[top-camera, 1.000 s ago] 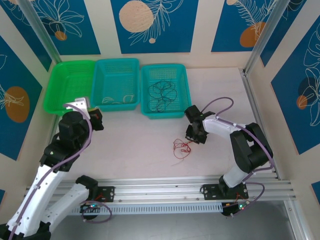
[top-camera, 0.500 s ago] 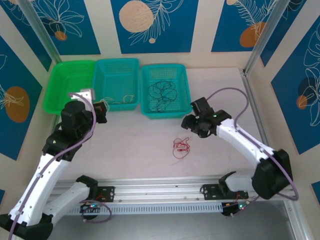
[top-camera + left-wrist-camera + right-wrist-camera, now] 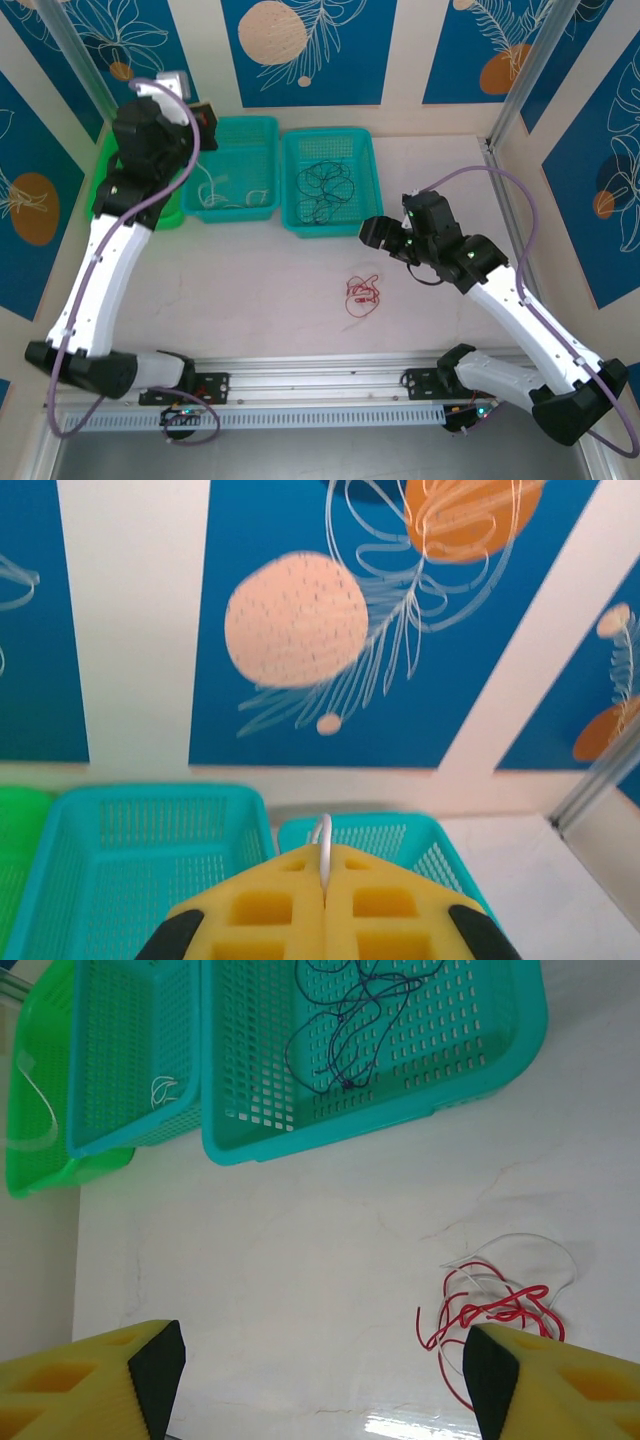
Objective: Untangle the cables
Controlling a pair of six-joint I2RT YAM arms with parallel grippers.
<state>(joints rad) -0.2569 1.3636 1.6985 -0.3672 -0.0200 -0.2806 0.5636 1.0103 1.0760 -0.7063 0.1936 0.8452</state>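
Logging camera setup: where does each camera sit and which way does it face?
Top external: above, behind the bases, looking down on the table; both arms show.
Left wrist: raised, facing the back wall over teal baskets; left gripper shut on a white cable.
Right wrist: looking down at the red cable; right gripper open, fingertips at the corners.
Shared: top and right wrist show the black cable.

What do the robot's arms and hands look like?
The left arm and right arm are white tubes with chunky black joints; a purple-grey cable loops along each. The left hand and right hand have blocky yellow fingers with square holes.
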